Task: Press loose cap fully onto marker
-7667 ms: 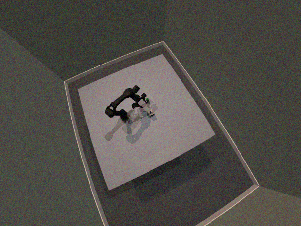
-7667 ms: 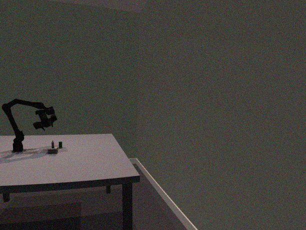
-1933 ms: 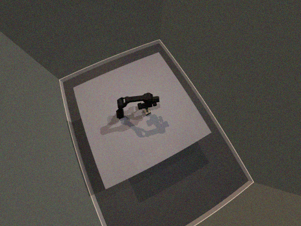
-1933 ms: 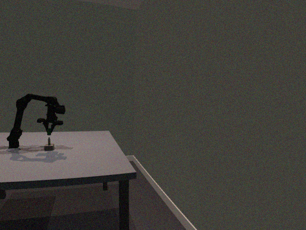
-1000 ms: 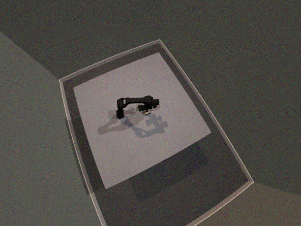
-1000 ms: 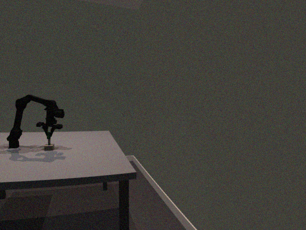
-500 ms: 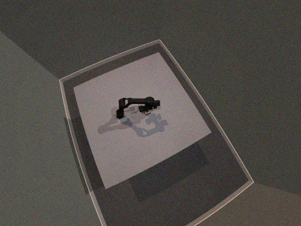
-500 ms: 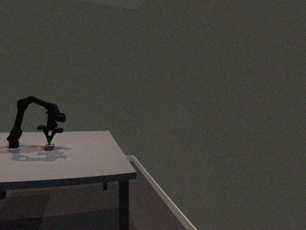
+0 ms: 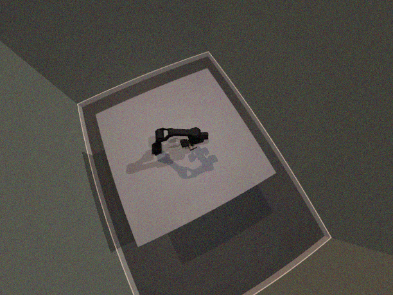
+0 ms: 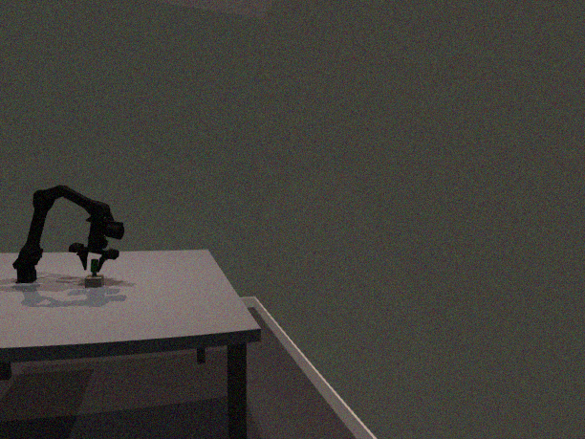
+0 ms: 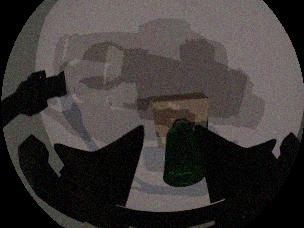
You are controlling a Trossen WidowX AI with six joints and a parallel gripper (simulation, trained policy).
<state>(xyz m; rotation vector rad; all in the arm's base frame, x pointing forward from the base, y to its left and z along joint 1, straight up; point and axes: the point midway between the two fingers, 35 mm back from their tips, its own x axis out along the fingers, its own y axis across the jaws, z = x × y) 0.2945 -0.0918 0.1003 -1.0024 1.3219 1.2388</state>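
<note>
The dark green cap (image 10: 95, 265) (image 11: 184, 156) stands upright on top of the marker, over the holder block. Whether it is fully seated I cannot tell. A short piece of the marker (image 10: 94, 274) shows between cap and block; its upper part is hidden inside the cap. The tan holder block (image 10: 94, 281) (image 11: 165, 106) sits on the table. My gripper (image 10: 93, 269) (image 11: 169, 129) is open, pointing down, with one finger on each side of the cap. In the wrist view the cap is nearer the right finger, and a gap shows at the left finger. In the top view the arm mostly hides these things.
The arm's base (image 9: 157, 148) (image 10: 26, 273) stands on the pale table (image 9: 183, 101) (image 10: 161, 307), to the left of the holder block. Shadows of the arm fall around the block. The table's right edge lies beyond the block in the exterior view.
</note>
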